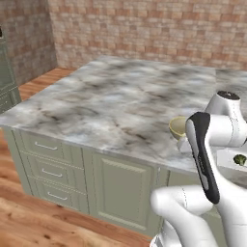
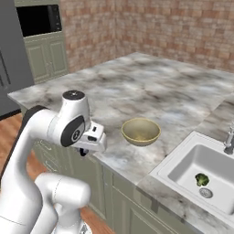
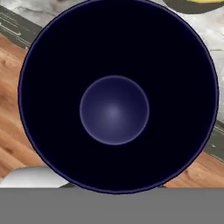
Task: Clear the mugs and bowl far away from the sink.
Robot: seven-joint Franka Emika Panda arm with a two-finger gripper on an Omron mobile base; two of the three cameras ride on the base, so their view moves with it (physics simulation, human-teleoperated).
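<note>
The navy mug (image 3: 113, 109) takes up most of the hand view, seen from straight above: a dark inside and a thin navy rim. It hangs over the counter's front edge, with wood floor showing past both sides of it. My gripper (image 2: 85, 150) points down at that edge, left of the bowl, and is spread wide around the mug's body; its fingertips are hidden. The yellowish-tan bowl (image 2: 140, 131) (image 1: 178, 126) stands empty on the marble, between my hand and the white sink (image 2: 183, 171) (image 1: 226, 157).
A piece of broccoli (image 2: 201, 179) lies in the sink basin, and the chrome faucet (image 2: 230, 139) stands at its far side. The marble counter (image 1: 111, 96) spreads wide toward the brick wall. Green cabinet drawers (image 1: 48, 169) front the counter, and a microwave (image 2: 39, 20) sits in the tall unit at the left.
</note>
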